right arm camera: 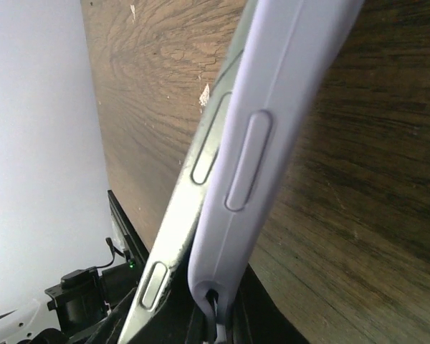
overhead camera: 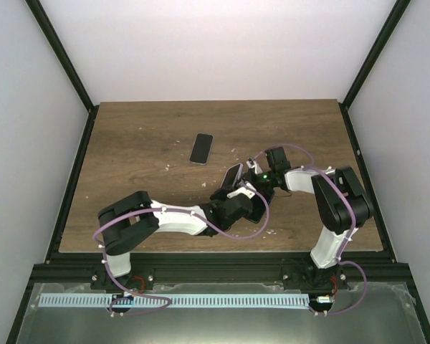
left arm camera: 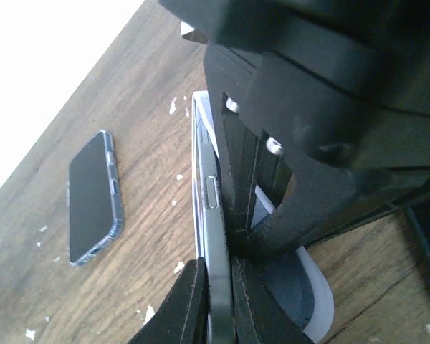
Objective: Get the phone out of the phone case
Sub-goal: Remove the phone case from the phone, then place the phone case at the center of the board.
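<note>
A phone with a grey metal edge (left arm camera: 212, 215) is held on edge above the table, partly peeled out of a lavender case (right arm camera: 272, 122). My left gripper (left arm camera: 218, 279) is shut on the phone's edge. My right gripper (right arm camera: 218, 319) is shut on the lower rim of the case, and the phone's silver side (right arm camera: 173, 244) has splayed away from it. In the top view both grippers meet at mid-table, the left (overhead camera: 233, 192) and the right (overhead camera: 258, 177), with the phone (overhead camera: 233, 174) tilted up between them. The case's pale rim (left arm camera: 324, 304) shows behind my left fingers.
A second dark phone (overhead camera: 201, 148) lies flat on the wooden table (overhead camera: 143, 143) just beyond the grippers and slightly to their left; it also shows in the left wrist view (left arm camera: 93, 197). Small white flecks are scattered over the wood. Black frame rails edge the table.
</note>
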You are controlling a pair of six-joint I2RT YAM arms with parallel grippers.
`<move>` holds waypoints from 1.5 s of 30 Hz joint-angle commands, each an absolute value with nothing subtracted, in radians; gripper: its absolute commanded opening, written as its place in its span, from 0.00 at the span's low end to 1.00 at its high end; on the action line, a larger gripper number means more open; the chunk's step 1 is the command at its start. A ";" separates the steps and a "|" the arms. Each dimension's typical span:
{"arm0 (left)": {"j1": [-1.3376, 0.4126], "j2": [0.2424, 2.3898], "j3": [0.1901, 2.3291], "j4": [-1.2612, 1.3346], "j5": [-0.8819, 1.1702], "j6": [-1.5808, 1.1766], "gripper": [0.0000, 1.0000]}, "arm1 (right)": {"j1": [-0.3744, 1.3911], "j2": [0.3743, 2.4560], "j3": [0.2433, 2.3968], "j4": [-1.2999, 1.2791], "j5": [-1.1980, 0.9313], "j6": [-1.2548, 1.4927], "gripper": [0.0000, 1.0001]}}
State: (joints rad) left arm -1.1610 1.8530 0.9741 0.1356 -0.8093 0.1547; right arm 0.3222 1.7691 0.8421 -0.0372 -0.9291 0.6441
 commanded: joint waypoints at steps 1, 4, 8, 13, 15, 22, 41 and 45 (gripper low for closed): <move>-1.121 1.810 1.005 -0.062 -0.777 -0.025 0.00 | 0.319 1.695 0.811 -0.041 -0.906 0.540 0.01; -1.107 1.771 1.002 -0.099 -0.716 -0.132 0.00 | 0.320 1.668 0.807 -0.042 -0.851 0.488 0.01; -1.094 1.711 0.989 -0.112 -0.662 -0.218 0.00 | 0.320 1.628 0.799 -0.030 -0.800 0.440 0.01; -1.066 1.630 0.971 -0.126 -0.605 -0.309 0.00 | 0.321 1.611 0.805 -0.043 -0.761 0.393 0.01; -1.060 1.594 0.974 -0.151 -0.572 -0.362 0.00 | 0.321 1.609 0.806 -0.054 -0.705 0.375 0.01; -1.057 1.503 0.933 -0.160 -0.540 -0.458 0.00 | 0.321 1.564 0.825 -0.085 -0.573 0.302 0.01; -1.070 0.948 0.663 -0.210 -0.405 -0.440 0.00 | 0.300 1.153 0.940 -0.373 -0.053 -0.159 0.01; -1.071 0.859 0.641 -0.288 -0.424 -0.438 0.00 | 0.285 1.108 0.895 -0.431 0.034 -0.222 0.01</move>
State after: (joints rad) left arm -1.0672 0.9245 0.6571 -0.2413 -0.4164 -0.4599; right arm 0.3050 1.1400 0.9024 -0.3367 -0.1154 -0.1081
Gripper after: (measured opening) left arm 0.084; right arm 0.065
